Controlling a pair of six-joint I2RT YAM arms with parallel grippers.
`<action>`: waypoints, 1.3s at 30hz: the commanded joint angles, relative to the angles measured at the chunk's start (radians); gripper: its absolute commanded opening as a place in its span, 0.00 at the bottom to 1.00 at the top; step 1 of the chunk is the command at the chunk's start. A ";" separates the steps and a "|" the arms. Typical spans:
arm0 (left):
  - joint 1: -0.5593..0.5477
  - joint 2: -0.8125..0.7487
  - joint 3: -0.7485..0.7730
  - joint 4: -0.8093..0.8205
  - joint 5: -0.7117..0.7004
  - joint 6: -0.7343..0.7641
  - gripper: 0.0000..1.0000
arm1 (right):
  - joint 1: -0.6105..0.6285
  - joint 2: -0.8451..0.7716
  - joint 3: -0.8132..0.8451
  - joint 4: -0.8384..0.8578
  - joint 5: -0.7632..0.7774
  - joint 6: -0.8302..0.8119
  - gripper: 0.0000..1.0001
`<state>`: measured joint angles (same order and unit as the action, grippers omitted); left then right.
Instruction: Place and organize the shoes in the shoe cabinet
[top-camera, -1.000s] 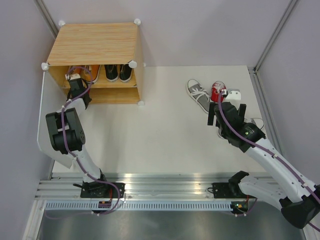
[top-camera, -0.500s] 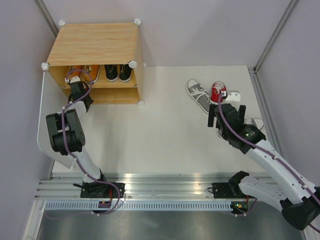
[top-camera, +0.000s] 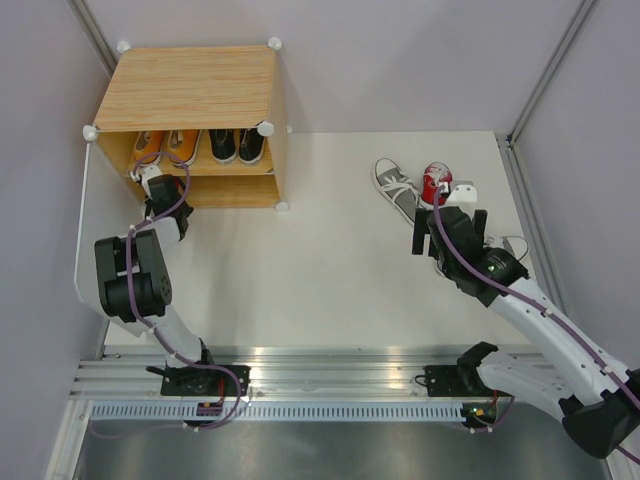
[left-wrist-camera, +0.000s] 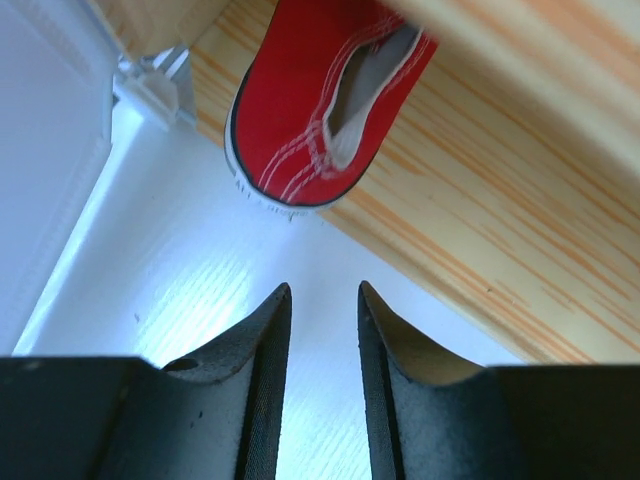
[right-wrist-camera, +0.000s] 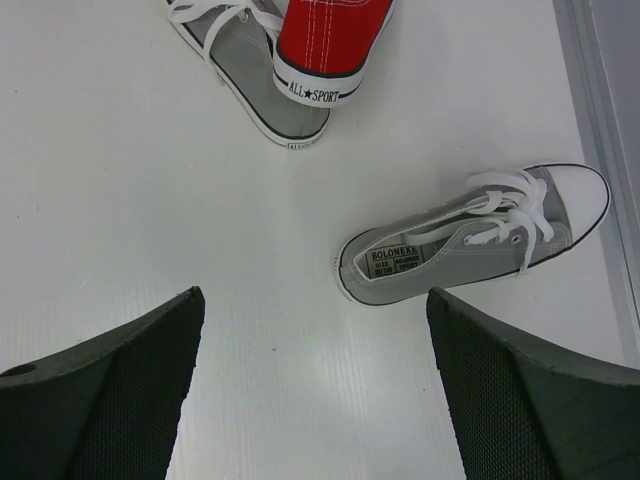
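Observation:
The shoe cabinet (top-camera: 190, 88) stands at the far left, with an orange pair (top-camera: 165, 146) and a black pair (top-camera: 237, 145) on its upper shelf. My left gripper (top-camera: 153, 180) hangs just in front of the lower opening. In the left wrist view its jaws (left-wrist-camera: 323, 290) are open a narrow way and empty, facing a red shoe (left-wrist-camera: 320, 100) on the cabinet's wood floor (left-wrist-camera: 480, 230). My right gripper (top-camera: 450, 215) (right-wrist-camera: 313, 295) is wide open and empty above the table. Ahead of it a second red shoe (right-wrist-camera: 325, 45) (top-camera: 436, 183) rests on a grey shoe (right-wrist-camera: 245, 75) (top-camera: 393, 184). Another grey shoe (right-wrist-camera: 470, 245) lies to the right.
The cabinet's white door panel (top-camera: 88, 240) lies swung open along the left side, under the left arm. Grey walls and metal frame posts (top-camera: 545, 70) close in the table at the back and both sides. The rail (top-camera: 320, 385) with both arm bases runs along the near edge.
My left gripper has drawn back out of the cabinet toward the near side, uncovering the orange pair. The right gripper has barely shifted.

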<state>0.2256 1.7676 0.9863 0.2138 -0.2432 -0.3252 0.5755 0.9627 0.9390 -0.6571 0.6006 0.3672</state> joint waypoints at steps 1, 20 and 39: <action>-0.005 -0.065 -0.043 0.099 -0.050 -0.054 0.38 | -0.005 -0.019 -0.012 0.020 0.005 -0.007 0.95; 0.003 0.070 -0.044 0.305 -0.160 -0.281 0.39 | -0.012 -0.019 -0.035 0.027 0.030 -0.045 0.95; 0.014 0.216 0.101 0.381 -0.055 -0.247 0.38 | -0.031 0.025 -0.014 0.025 0.041 -0.054 0.95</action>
<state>0.2344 1.9511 1.0260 0.5056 -0.3557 -0.5781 0.5518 0.9836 0.9051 -0.6498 0.6109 0.3199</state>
